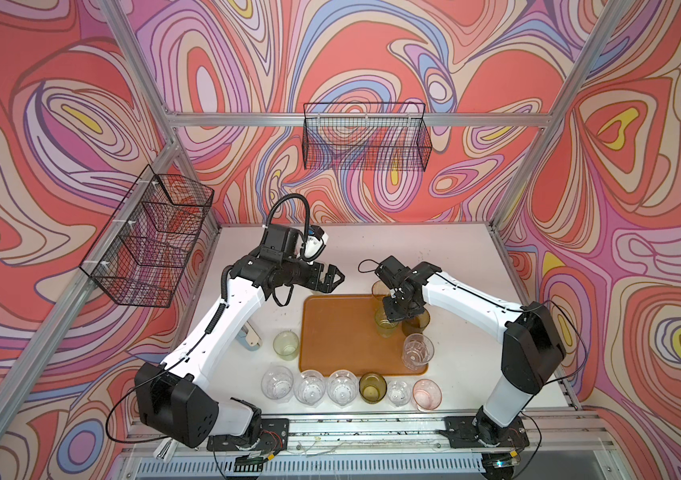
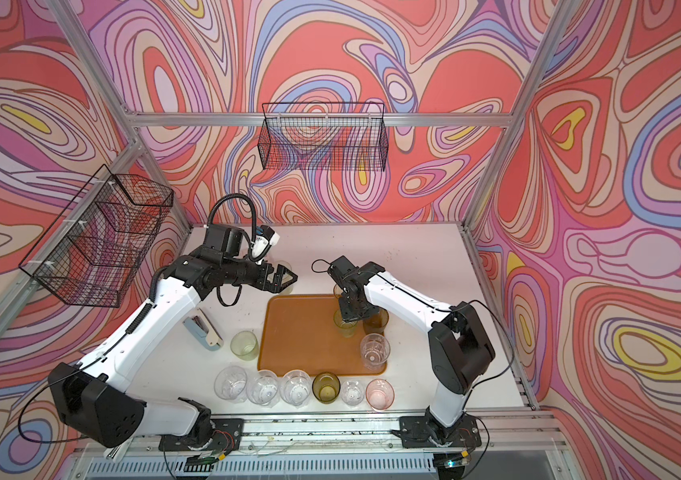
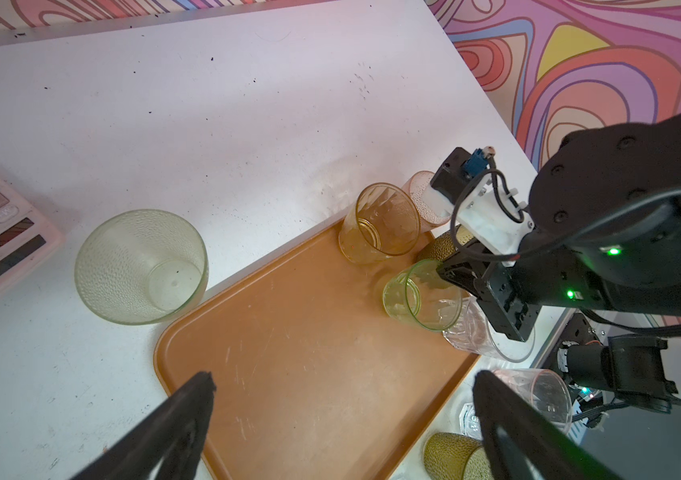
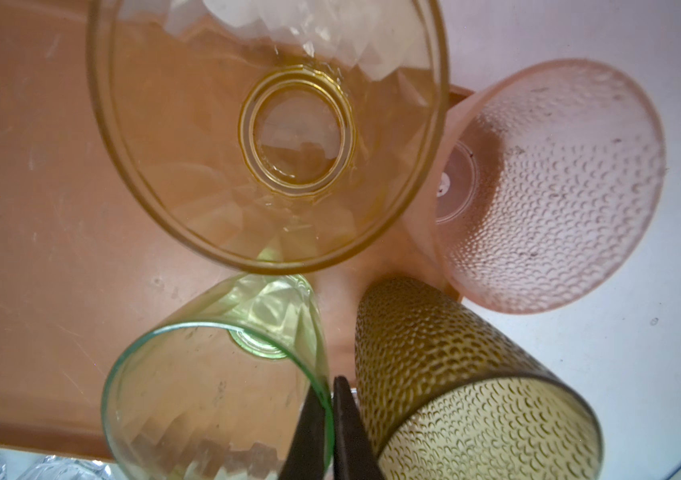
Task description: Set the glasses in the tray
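My right gripper (image 4: 332, 432) is pinched shut on the rim of the green glass (image 4: 214, 374), one finger inside the wall and one outside. The glass stands at the far right part of the tray (image 1: 339, 332), its base on or just above the floor; I cannot tell which.

My judgement of the risks: the grip is thin, on a slick rim, so the glass could swing or slip if I move sideways. It is crowded too. The amber glass (image 4: 268, 133) is just beyond it and the olive dimpled glass (image 4: 455, 374) just beside it on the right. A careless release or lift could knock either one, and the olive glass sits by the tray's right edge. The pink glass (image 4: 551, 187) stands in the tray, at its far right corner.

The green glass has its mouth up and its long axis close to vertical, perhaps leaning slightly.

My left gripper (image 1: 332, 280) hangs wide open and empty beyond the tray's far left corner.
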Motion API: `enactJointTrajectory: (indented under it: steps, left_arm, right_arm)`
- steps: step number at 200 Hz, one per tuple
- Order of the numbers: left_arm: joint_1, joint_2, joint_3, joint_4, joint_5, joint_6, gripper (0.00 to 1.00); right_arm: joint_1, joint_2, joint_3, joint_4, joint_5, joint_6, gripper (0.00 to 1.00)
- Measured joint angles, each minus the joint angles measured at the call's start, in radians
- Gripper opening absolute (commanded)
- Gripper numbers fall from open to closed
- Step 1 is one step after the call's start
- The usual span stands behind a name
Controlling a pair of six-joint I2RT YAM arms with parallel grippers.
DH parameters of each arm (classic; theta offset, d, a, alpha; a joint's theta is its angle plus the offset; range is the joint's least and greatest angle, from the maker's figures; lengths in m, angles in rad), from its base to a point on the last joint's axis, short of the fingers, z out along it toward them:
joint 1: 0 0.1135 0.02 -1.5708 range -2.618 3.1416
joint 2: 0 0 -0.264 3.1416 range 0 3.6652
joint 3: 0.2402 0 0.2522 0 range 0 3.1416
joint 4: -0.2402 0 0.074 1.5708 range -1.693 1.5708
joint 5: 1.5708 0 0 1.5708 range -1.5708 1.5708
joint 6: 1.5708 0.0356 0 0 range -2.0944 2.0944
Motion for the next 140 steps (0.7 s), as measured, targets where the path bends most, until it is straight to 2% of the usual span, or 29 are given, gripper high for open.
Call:
enactJointTrajectory:
  steps: [99, 140]
  left_arm:
    - [0.0, 0.0, 0.0, 0.0, 0.0, 0.0, 1.0]
    - [0.0, 0.0, 0.0, 0.0, 0.0, 0.0, 1.0]
  right_arm:
    - [0.0, 0.022, -0.011, 0.027, 0.019, 0.003, 0.0]
    - [0.0, 0.022, -0.016, 0.028, 0.021, 0.007, 0.07]
